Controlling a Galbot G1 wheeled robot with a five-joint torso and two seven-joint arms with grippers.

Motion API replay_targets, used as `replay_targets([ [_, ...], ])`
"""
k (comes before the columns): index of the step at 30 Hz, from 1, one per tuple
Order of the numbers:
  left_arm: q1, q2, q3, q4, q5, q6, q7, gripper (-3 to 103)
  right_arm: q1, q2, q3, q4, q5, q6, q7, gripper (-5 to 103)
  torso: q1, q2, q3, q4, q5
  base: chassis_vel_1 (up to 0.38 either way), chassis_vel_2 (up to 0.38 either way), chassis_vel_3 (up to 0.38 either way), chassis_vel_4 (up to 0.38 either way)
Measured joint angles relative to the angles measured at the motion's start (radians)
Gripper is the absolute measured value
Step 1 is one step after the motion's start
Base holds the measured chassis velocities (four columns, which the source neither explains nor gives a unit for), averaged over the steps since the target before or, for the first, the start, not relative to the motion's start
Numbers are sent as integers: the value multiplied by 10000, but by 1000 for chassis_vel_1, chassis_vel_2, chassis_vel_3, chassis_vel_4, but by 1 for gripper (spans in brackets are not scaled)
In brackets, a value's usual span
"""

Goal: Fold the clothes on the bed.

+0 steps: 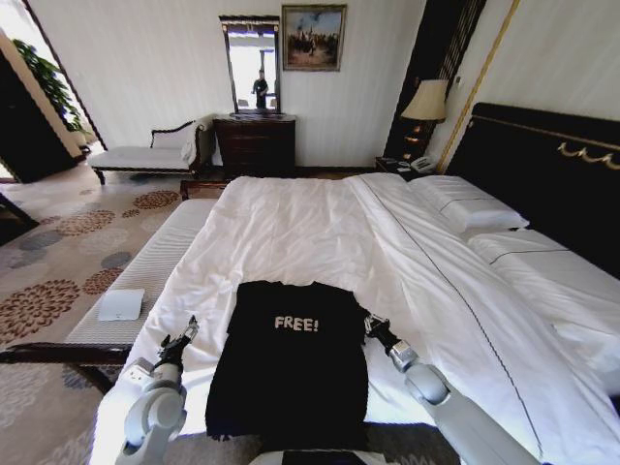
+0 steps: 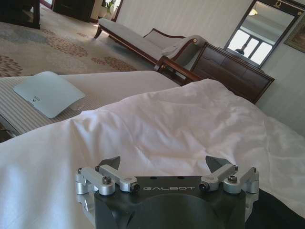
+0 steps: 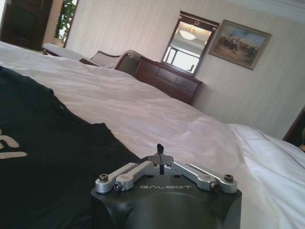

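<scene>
**Operator:** Where did the garment lie relative to my claws?

**Inspector:** You had the black T-shirt (image 1: 289, 363) flat on the white duvet of the bed (image 1: 320, 228), at the near edge, lying between your two claws. Your left claw (image 1: 180, 338) sat just beside the shirt's left edge; your right claw (image 1: 372, 325) sat at its right edge, near the sleeve. From the left claw the shirt lay to the right; from the right claw, to the left. The right arm was clearly the nearer to the cloth.

**Operator:** And the claws themselves?

**Inspector:** In the left wrist view your left claw (image 2: 164, 163) stood spread wide, holding nothing, over bare duvet. In the right wrist view your right claw (image 3: 161, 153) had its tips drawn together. I could not tell whether any cloth was pinched between them.

**Operator:** Orientation of the shirt?

**Inspector:** Its long axis ran near to far. The collar end pointed far, toward the dresser (image 1: 254, 143); the hem lay nearest you. The "FREE!" lettering (image 1: 295, 324) read upright from your side. The body lay spread at full width, the sides not turned in, so I judged a hem-to-collar fold along that axis remained.
</scene>
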Motion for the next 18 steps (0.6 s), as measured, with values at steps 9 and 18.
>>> replay_targets([
  [9,143,164,-134,-58,-117,-83,21,100,-377,-99,664,231,97,-343,601,0,0,0,0,0,0,0,0,0,0],
  [18,236,174,-68,-59,-136,-177,45,100,-511,199,850,-413,481,-424,1228,0,0,0,0,1,1,0,0,0,0],
])
